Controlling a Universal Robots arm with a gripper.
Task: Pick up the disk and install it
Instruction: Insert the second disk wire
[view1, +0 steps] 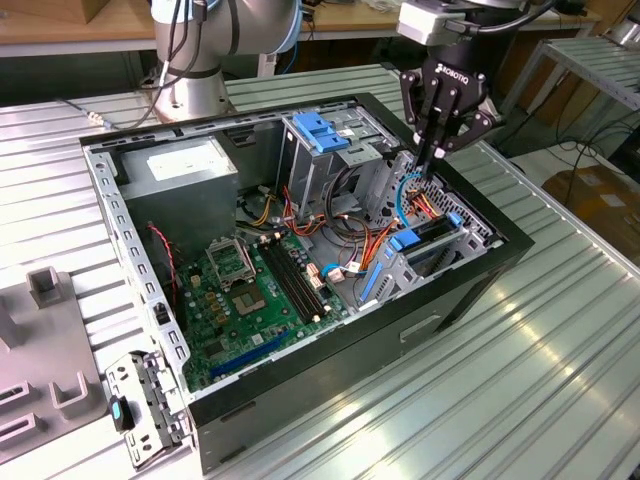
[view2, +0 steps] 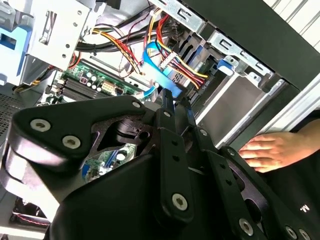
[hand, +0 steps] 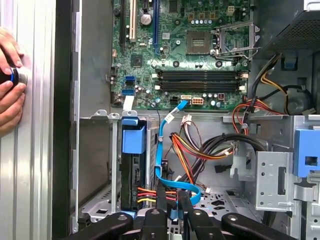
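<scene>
At the upper right of the exterior view the gripper (view1: 432, 160) hangs over the open computer case (view1: 470, 290), its fingers drawn close together around a flat blue cable (hand: 161, 165). The disk (view1: 432, 235) sits on edge in the drive bay at centre right, mostly hidden; its blue rail (hand: 133, 139) and connector end show in the first wrist view. A person's hand (hand: 10, 82) is cut off at that view's left edge.

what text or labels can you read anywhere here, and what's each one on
white logo on the body of the gripper: a maker's mark, not spelled out here
sticker on the power supply: too small to read
white printing on the motherboard: too small to read
nothing else legible
</scene>
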